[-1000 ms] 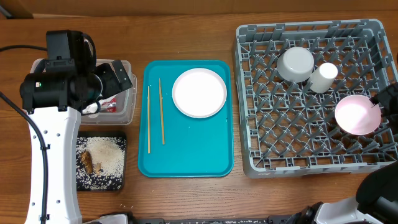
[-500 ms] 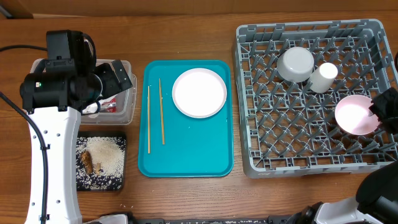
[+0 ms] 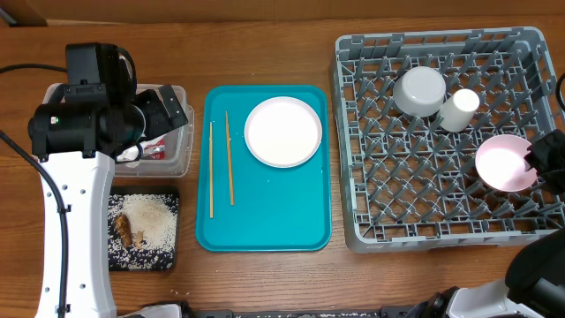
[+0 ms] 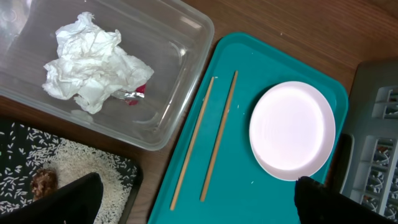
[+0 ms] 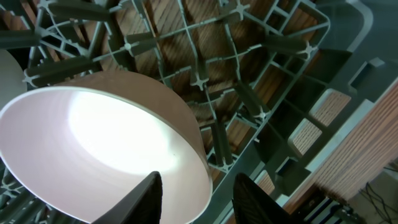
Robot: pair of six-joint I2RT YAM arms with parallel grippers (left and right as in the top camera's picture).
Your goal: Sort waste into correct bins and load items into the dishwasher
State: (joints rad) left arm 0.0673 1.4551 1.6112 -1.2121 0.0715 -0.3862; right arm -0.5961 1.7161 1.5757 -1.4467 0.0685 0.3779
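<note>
Sliding along the bowl's edge since a second ago, the right hand (image 5: pixel 198 200) sits astride the rim of the pink bowl (image 5: pixel 93 149), fingers apart, one inside, one outside, not pinching. Beneath it the bowl rests among the pegs of the dishwasher (image 5: pixel 205 81). Loading this one looks done, but the next move is to close on its rim. The left hand (image 4: pixel 199 202) hangs spread and empty; just ahead of it lie the chopsticks (image 4: pixel 208 143) and plate (image 4: pixel 292 130), both waiting to be loaded.
</note>
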